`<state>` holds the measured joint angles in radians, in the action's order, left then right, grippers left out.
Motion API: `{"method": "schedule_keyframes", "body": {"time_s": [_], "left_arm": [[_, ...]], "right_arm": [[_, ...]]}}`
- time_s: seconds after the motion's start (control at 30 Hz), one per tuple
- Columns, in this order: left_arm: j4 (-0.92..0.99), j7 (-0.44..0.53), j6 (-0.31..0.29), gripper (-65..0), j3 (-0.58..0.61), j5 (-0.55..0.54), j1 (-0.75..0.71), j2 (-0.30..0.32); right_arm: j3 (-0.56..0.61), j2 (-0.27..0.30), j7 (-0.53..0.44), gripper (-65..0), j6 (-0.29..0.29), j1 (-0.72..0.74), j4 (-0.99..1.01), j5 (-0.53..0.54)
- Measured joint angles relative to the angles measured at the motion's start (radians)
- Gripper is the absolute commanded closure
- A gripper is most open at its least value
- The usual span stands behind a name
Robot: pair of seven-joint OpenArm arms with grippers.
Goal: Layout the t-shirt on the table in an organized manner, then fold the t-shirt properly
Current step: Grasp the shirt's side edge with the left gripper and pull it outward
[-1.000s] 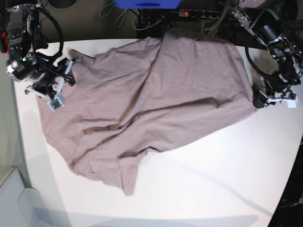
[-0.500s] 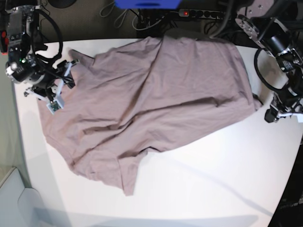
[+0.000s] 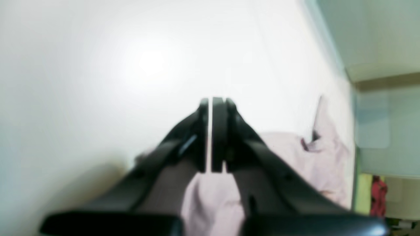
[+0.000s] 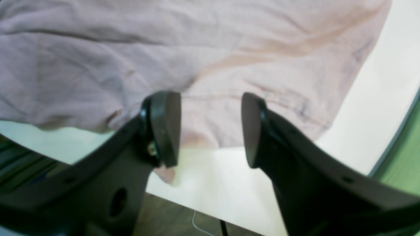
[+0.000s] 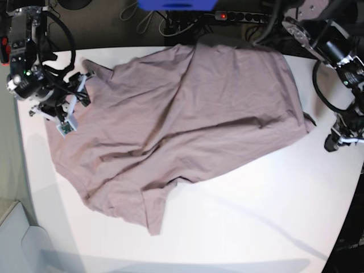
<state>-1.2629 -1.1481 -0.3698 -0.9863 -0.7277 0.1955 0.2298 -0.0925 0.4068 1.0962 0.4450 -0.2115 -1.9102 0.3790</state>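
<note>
Comparing the base view with a second ago: the left gripper [image 5: 335,142], which sat against the t-shirt's right-hand corner, has drawn off toward the table [image 5: 256,216] edge and now stands just beside that corner, apart from it. In the left wrist view its jaws are nearly together, only a thin bright slit between them, and nothing sits in that slit; pale mauve cloth shows behind and below the fingers [image 3: 218,131], not clamped. So the corner was let go and the jaws closed empty.

The right gripper [image 4: 210,131] holds its jaws wide. Through the gap the right wrist view shows the shirt's hemmed edge lying on the white table, with one pad [image 4: 164,127] over the hem and the other over cloth. No grip there. In the base view this arm has barely shifted.

The t-shirt [image 5: 187,119] lies flat on the table across the far half, reaching from the right arm to the released corner and the far edge, creased diagonally, with a flap trailing toward the near-left. Its outline has not changed.

Judgement: layout is not finished. The cloth is still skewed and wrinkled, and folding cannot start until the hem and corners are pulled straight. The left arm seems to be repositioning for a new grasp.
</note>
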Motion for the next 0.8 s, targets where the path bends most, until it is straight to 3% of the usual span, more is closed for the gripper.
{"method": "schedule_keyframes", "body": {"time_s": [0.2, 0.5, 0.6, 0.77, 0.8], "left_arm": [[-0.009, -0.003, 0.001, -31.7, -0.001, 0.014, -0.08, -0.033], [0.167, 0.145, -0.008, -32.6, 0.008, -0.019, -0.092, -0.037], [0.218, 0.171, -0.007, -24.9, 0.006, -0.005, -0.062, -0.027], [0.262, 0.175, -0.005, -1.5, 0.008, -0.005, -0.053, -0.031], [0.266, 0.171, -0.004, 0.0, 0.008, 0.013, -0.045, -0.031]], "right_arm": [[0.0, 0.0, 0.003, -30.2, 0.0, 0.0, 0.0, 0.0], [0.0, 0.0, 0.003, -30.2, 0.0, 0.0, 0.0, 0.0], [0.0, 0.0, 0.003, -30.2, 0.0, 0.0, 0.0, 0.0], [0.0, 0.0, 0.001, -30.2, 0.0, 0.0, 0.0, 0.0], [0.0, 0.0, 0.001, -30.2, 0.0, 0.0, 0.0, 0.0]]}}
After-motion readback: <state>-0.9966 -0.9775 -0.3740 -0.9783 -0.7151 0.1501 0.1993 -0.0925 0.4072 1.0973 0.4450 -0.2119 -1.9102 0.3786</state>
